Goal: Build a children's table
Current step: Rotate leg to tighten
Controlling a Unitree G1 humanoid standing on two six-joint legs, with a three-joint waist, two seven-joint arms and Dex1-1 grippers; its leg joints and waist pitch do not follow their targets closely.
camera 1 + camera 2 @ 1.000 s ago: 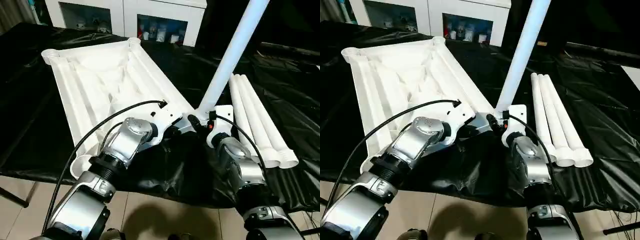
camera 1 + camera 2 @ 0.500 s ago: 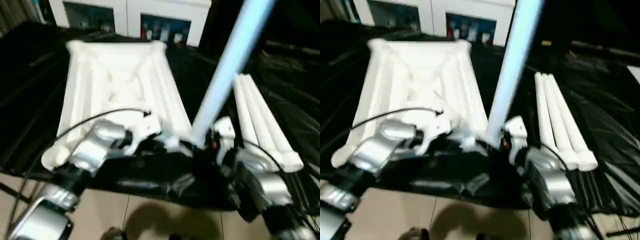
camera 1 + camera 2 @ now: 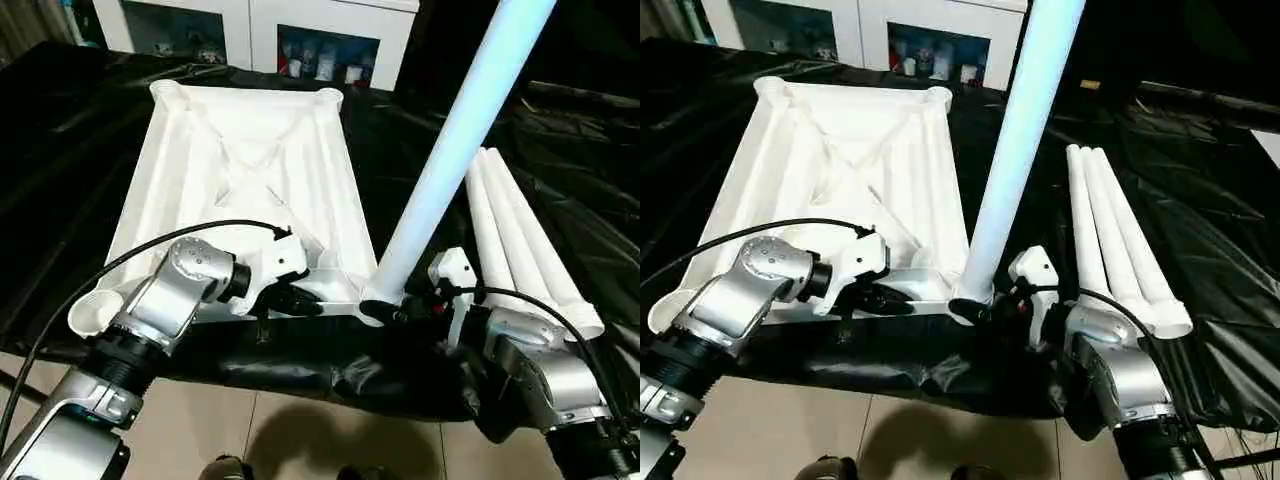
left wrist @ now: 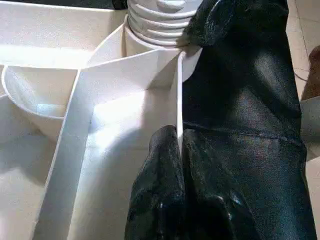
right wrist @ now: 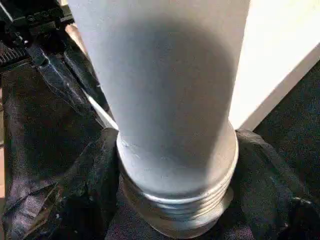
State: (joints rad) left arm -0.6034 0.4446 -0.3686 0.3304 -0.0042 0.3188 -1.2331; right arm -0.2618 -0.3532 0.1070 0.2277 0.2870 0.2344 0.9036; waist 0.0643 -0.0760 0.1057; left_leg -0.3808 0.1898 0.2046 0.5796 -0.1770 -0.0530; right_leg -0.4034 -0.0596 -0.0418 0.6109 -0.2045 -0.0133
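My right hand (image 3: 400, 308) clasped the threaded foot of the leg (image 3: 455, 140), which rose steeply away from me, right at the near corner socket. My left hand (image 4: 177, 145), pressed together, pinched the tabletop (image 3: 240, 160) rim beside it.
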